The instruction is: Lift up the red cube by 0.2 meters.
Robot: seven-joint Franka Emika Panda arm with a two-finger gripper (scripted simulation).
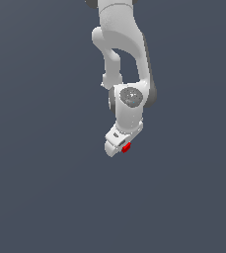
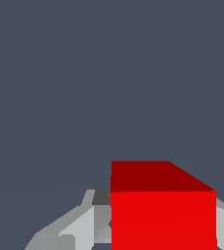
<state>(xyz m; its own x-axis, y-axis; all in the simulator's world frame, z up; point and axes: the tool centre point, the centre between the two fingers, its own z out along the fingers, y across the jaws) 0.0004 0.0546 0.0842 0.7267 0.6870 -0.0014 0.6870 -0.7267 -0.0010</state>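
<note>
The gripper [image 1: 120,146] was closed on the red cube [image 1: 126,147], which sat off-centre between its fingers [image 2: 79,227]; a jolt could have slipped it free

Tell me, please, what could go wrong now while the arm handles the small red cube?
1. The red cube sits at the very tip of the gripper, toward the exterior view's right of the jaws; such a shallow hold might let it slip out.
2. In the wrist view the cube looks off-centre between the fingers, so it could twist as the arm moves.
3. The plain grey background shows no surface, so height gained cannot be judged.
</note>
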